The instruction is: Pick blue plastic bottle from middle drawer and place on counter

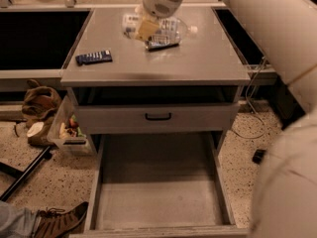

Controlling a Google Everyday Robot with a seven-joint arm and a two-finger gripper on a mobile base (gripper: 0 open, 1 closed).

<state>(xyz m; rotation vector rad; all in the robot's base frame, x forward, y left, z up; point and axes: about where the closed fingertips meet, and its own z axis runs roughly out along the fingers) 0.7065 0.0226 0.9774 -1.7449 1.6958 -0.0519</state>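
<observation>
hand over counter grips blue plastic bottle lying crosswise, cap pointing right.

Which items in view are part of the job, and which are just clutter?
Job:
blue plastic bottle, held by the gripper over the counter
middle drawer, open, floor bare

Lying about:
dark remote-like device
drawer front
bin
brown bag
shoe

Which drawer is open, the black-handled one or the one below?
The lower drawer, pulled out; the handled drawer is shut. The gripper is over the counter, at the bottle.
</observation>
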